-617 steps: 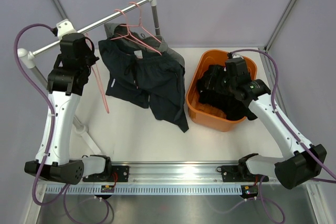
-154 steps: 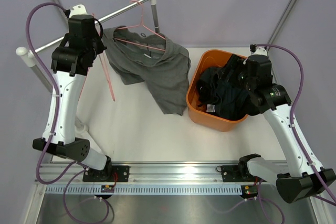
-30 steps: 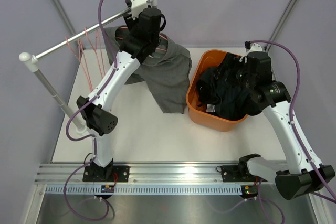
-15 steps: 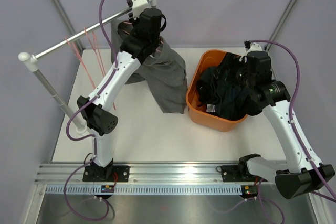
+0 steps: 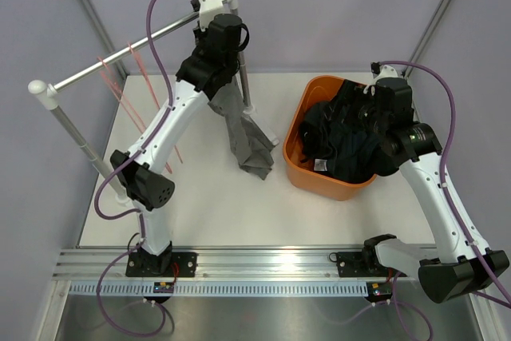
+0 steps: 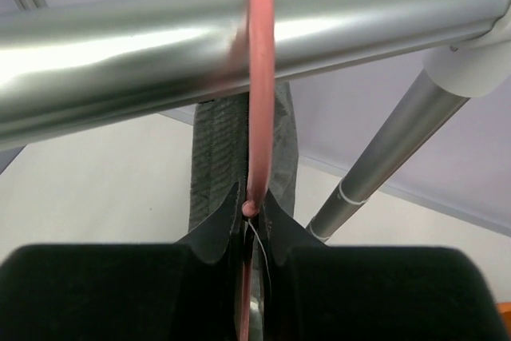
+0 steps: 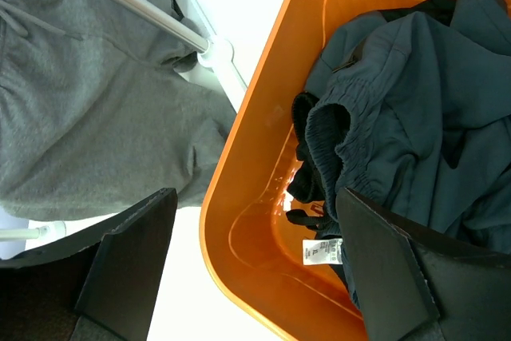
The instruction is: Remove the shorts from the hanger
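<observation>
Noted left gripper (image 6: pixel 251 217) pinched shut on pink hanger (image 6: pixel 259 117) beneath rail (image 6: pixel 120 45), likely steadying it for stripping grey shorts (image 5: pixel 243 135); noted right gripper (image 7: pixel 255 205) jaws wide above orange basket (image 5: pixel 297 167), apparently on standby.

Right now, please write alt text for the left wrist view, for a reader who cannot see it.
The left gripper is shut on a pink hanger that crosses in front of a metal rail. Behind the hanger a strip of the grey shorts hangs down, and the rack's upright post slants at the right.
</observation>
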You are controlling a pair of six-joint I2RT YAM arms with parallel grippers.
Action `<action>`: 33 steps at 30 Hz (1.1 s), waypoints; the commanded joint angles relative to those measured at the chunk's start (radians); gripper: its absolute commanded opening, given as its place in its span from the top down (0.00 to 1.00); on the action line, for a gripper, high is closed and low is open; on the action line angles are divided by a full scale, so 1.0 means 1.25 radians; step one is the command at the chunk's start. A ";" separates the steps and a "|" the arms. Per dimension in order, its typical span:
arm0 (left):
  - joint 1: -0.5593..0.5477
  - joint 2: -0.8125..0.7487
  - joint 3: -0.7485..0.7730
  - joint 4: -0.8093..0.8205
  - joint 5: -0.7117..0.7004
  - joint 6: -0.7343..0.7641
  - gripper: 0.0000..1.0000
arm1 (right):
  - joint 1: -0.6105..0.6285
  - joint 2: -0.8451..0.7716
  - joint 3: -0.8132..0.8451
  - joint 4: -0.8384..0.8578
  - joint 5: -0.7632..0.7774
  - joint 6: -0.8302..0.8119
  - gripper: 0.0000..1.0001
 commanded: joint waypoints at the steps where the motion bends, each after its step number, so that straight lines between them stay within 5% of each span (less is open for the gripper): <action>1: 0.006 -0.066 0.005 0.010 0.030 0.041 1.00 | 0.002 -0.007 0.023 0.016 -0.017 0.004 0.10; 17: 0.008 -0.187 0.072 -0.135 0.224 0.174 1.00 | 0.002 0.000 0.031 0.020 -0.002 0.004 0.10; 33: -0.065 -0.339 -0.108 -0.222 0.477 0.216 1.00 | 0.009 -0.002 0.077 -0.016 -0.091 -0.017 0.12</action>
